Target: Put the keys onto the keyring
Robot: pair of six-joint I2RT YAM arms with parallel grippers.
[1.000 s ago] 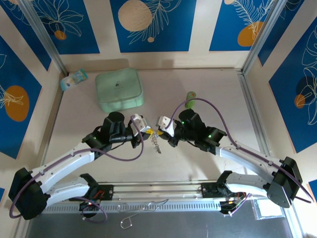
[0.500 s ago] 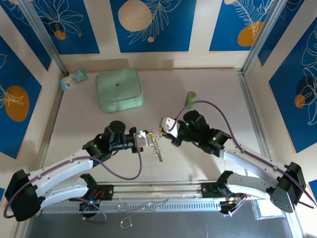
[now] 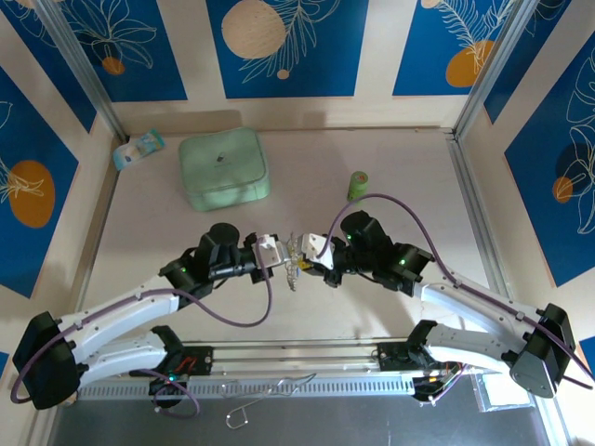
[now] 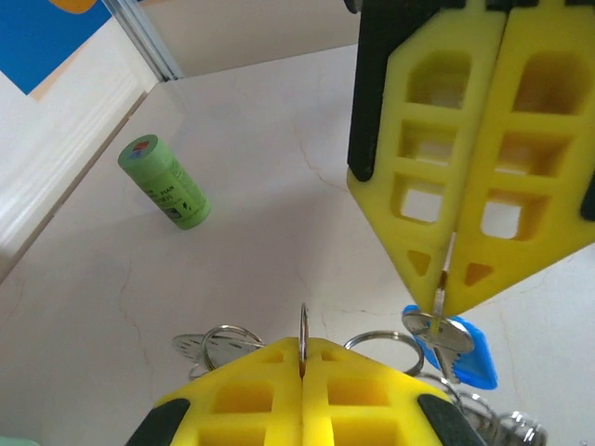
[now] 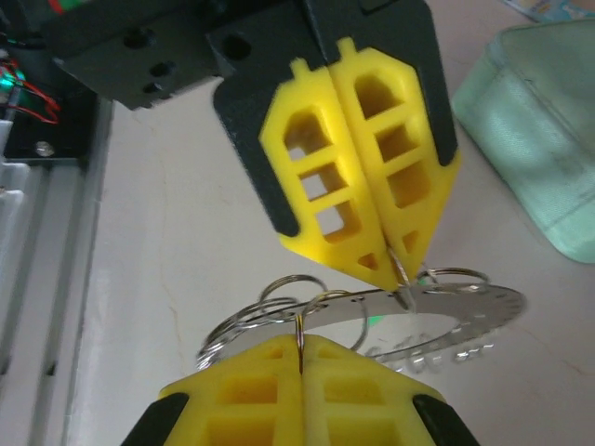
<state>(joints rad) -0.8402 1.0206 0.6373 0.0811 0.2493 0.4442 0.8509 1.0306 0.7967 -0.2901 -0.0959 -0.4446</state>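
Your left gripper [image 5: 395,269] is clamping the keyring [image 5: 465,302] rim, right gripper [image 4: 439,299] pinching the keys [image 4: 460,351], both well apart from the mint case [image 3: 223,168], over bare table [image 3: 307,186].

I work in a robot test booth, a lab setup: my arms [image 3: 121,311] are bolted to a metal rail [image 3: 297,358] at a pale table [image 3: 418,167], boxed in by aluminium posts [image 3: 79,70] and blue leaf-print wall panels [image 3: 288,46].
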